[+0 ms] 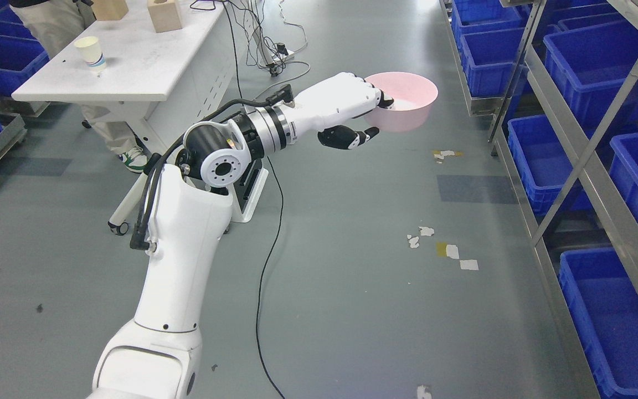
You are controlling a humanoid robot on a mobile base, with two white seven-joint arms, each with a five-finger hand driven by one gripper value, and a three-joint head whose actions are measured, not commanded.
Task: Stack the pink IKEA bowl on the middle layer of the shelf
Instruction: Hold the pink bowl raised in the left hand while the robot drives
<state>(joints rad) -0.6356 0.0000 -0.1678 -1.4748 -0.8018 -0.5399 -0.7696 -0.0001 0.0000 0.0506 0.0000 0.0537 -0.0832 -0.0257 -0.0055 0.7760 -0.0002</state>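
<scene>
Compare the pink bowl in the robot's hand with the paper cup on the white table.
The pink bowl is wide and shallow; the paper cup is narrow and tall. The bowl is plain pink, the cup pale with a darker band near its base. The bowl is held in the air by the left hand, fingers over its rim; the cup stands untouched on the white table. Both are upright, open side up.
</scene>
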